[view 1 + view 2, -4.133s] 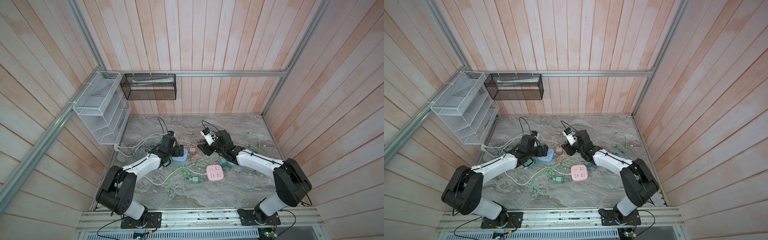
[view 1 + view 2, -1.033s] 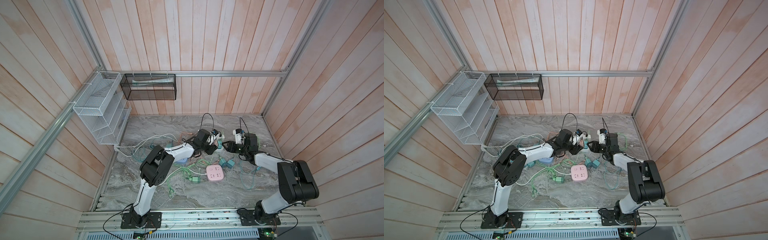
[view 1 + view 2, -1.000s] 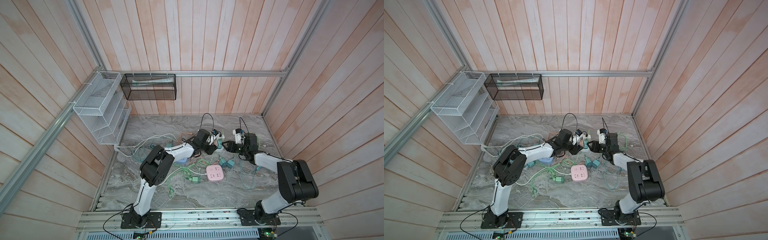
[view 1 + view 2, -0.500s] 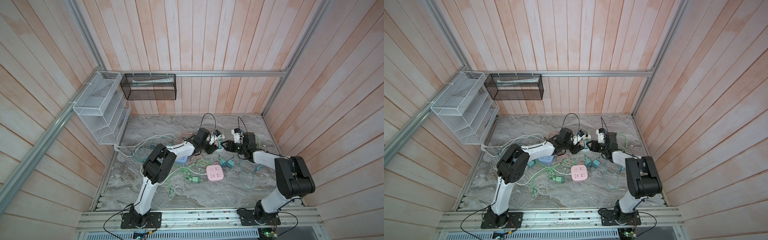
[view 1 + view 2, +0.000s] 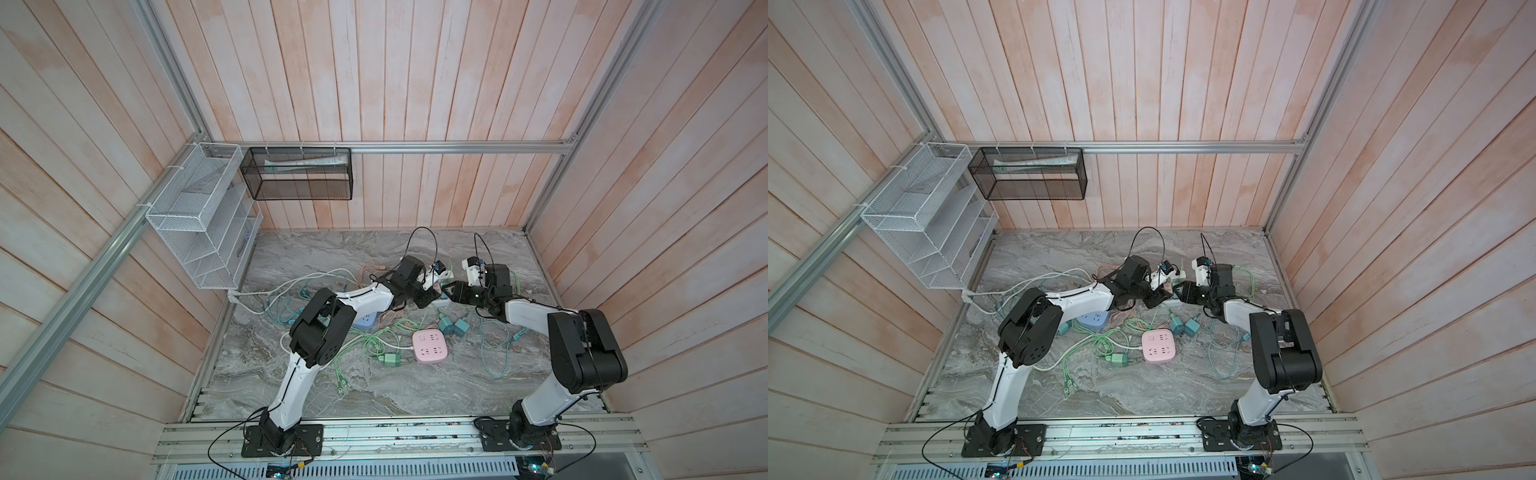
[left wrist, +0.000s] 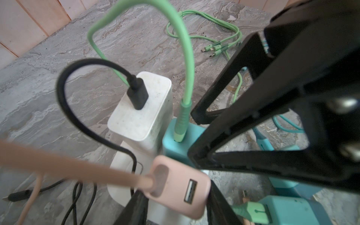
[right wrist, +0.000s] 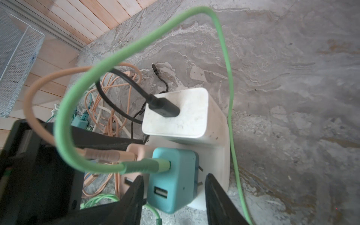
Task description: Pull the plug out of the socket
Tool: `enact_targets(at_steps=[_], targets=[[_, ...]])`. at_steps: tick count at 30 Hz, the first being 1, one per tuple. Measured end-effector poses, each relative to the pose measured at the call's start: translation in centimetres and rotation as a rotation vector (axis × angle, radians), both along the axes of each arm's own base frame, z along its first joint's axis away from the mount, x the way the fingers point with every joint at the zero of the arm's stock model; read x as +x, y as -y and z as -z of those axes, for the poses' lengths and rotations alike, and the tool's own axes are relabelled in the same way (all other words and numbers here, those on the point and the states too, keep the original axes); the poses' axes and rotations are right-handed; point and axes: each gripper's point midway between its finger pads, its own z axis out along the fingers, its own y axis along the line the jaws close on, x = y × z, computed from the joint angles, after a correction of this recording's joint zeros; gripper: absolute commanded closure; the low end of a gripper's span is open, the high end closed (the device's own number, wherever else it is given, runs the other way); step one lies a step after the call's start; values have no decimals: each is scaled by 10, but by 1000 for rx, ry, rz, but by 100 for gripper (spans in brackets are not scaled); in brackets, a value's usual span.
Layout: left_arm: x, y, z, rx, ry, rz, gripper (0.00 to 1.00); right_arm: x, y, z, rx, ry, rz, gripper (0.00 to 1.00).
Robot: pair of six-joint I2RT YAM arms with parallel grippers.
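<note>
L hand [image 6: 175, 197] clamped on pink USB charger [image 6: 178, 185], upright in white power strip [image 6: 118, 175], far-centre of counter [image 6: 78, 48]; pull goes straight up. R hand [image 7: 173, 192] straddles teal charger [image 7: 175, 175] just beside it, grip unclear.

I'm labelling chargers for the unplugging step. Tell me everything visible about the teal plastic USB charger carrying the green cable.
The teal plastic USB charger is a rounded block standing plugged into the white power strip. A green cable fills one port; the second port is empty. The right gripper straddles it, jaws open. A pink adapter stands close beside.
</note>
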Motion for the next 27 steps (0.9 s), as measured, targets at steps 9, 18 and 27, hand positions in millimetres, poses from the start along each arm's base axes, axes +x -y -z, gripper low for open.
enact_targets(at_steps=[9, 18, 27], targets=[[-4, 3, 0, -13, -41, -47, 52, -1, 7, 3, -6, -8, 12, 53], [-4, -1, 7, 15, -54, -73, 45, -4, 7, 2, -6, -6, 10, 53], [-3, -2, 7, 34, -16, -56, 46, -4, 9, -13, -1, 35, 15, 51]])
